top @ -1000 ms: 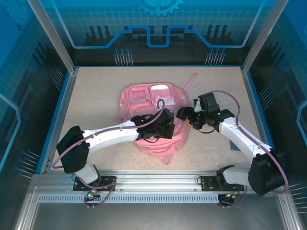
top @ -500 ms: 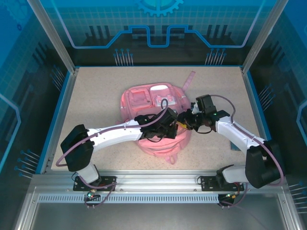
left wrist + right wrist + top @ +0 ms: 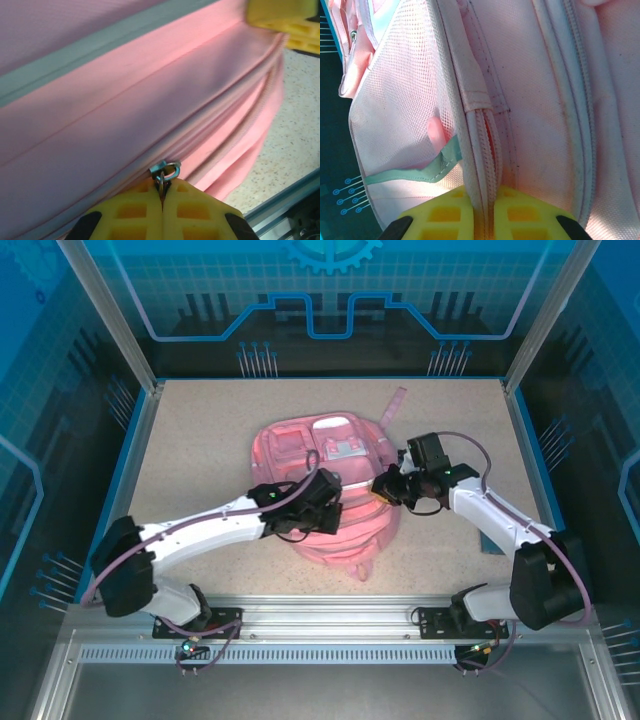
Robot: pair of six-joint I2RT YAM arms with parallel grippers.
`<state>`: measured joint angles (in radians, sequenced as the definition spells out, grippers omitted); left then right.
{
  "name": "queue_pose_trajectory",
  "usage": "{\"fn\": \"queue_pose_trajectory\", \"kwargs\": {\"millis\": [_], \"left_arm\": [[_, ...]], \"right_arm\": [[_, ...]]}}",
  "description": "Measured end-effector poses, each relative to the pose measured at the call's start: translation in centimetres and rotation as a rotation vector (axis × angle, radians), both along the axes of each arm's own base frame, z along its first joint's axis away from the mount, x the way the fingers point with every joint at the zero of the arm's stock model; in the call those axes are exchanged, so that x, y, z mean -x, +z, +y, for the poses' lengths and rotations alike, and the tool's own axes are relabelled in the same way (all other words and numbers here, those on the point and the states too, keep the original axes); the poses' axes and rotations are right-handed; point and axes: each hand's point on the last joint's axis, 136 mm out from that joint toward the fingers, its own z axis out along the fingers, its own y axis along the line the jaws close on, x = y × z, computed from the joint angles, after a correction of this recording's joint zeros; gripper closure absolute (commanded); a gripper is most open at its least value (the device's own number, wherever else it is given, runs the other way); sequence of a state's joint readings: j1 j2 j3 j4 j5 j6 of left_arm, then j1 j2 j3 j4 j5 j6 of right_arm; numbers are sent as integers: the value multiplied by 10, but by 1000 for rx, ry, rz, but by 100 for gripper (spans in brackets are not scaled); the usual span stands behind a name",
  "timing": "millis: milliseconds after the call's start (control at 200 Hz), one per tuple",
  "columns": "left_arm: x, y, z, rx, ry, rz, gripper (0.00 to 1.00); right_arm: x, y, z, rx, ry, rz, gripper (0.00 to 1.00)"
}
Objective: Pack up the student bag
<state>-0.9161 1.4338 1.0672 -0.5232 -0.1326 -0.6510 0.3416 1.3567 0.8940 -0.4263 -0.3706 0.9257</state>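
Now your left gripper pinches the metal zipper pull on the pink backpack, while your right gripper clamps its side zipper seam.

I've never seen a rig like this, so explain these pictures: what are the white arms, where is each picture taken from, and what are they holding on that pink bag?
The white left arm and right arm are robots bolted to the near edge of a speckled beige table. One picture looks down from above; the other two come from a camera on each wrist. On it lies a soft pink fabric backpack. The left jaws are shut on its small metal zip pull; the right jaws pinch a raised pink seam.
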Motion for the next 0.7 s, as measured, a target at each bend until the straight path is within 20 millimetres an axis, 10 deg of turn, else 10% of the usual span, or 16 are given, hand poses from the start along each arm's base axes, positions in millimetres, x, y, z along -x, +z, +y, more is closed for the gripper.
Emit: {"fn": "queue_pose_trajectory", "kwargs": {"millis": [340,700], "left_arm": [[-12,-11,76,-27,148,24,100],[-11,-11,71,-15,85,16,100]], "right_arm": [[-9,-5,-5,44,-10,-21,84],[-4,10,-7,47,-23,-51,33]]}}
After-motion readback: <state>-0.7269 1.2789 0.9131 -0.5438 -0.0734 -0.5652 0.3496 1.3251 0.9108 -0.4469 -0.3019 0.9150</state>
